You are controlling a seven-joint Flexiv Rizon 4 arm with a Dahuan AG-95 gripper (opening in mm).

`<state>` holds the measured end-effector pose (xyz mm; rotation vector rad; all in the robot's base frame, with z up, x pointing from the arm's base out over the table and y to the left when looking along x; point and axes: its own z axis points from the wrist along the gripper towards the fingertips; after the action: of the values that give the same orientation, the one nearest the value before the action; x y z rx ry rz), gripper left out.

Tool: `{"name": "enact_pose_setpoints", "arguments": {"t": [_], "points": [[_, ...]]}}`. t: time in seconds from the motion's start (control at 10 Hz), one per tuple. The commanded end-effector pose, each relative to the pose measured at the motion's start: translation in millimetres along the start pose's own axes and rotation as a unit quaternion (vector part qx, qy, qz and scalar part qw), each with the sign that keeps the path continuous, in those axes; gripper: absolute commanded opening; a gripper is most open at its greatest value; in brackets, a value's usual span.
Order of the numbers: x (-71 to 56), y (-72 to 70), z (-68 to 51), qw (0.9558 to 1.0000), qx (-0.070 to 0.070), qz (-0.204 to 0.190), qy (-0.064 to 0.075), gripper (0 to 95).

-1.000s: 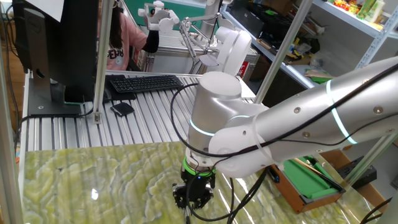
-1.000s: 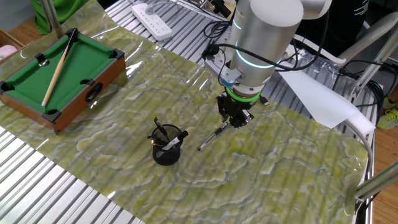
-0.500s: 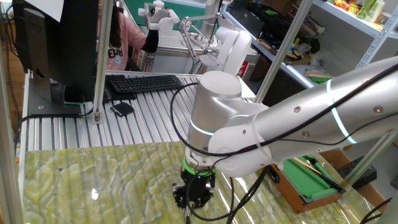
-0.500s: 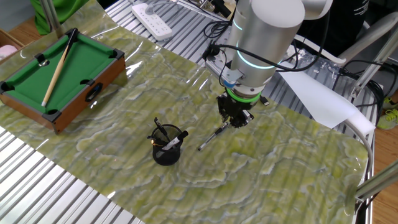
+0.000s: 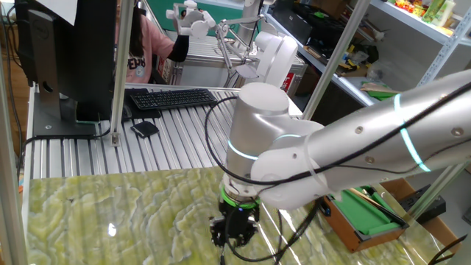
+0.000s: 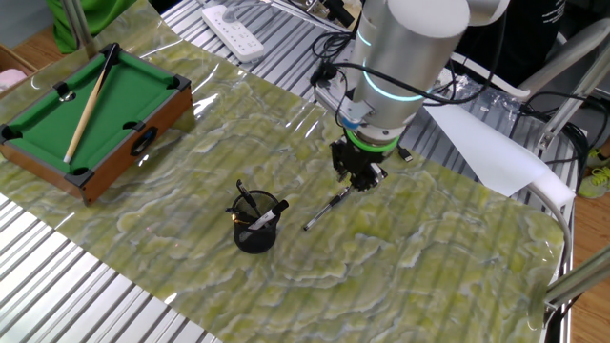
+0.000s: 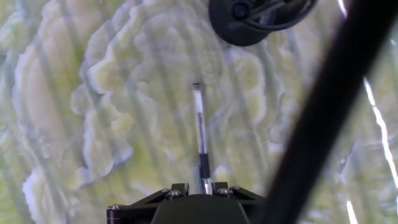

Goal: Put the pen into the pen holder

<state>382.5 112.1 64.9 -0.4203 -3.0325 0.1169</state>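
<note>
Pen (image 6: 324,211) below jaws, open mat toward pen holder (image 6: 255,225).

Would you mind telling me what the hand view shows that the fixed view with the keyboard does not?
Of the two, only the hand view shows the pen holder seen from above, and nearly all of the pen running from the gripper toward it. Of the two, only the keyboard view shows the keyboard, the monitor and the toy pool table. Both show the gripper over the green marbled mat.
</note>
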Motion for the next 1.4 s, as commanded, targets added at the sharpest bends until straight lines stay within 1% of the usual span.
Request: {"name": "enact_pose_setpoints", "arguments": {"t": [0.1,0.3,0.6,0.8,1.1,1.4], "points": [[11.6,-13.3,4.1,1.0,-0.004,-0.004,-0.004,19.0],[15.4,-17.5,13.1,0.9997,-0.01,-0.02,-0.006,19.0],[15.3,-16.4,17.3,0.9994,-0.031,-0.015,-0.006,19.0],[12.4,-11.3,23.6,0.9991,-0.034,-0.016,-0.018,19.0],[8.8,-6.6,29.4,0.9988,-0.038,-0.018,-0.023,19.0],[6.3,-3.5,33.6,0.9988,-0.04,-0.018,-0.023,19.0]]}}
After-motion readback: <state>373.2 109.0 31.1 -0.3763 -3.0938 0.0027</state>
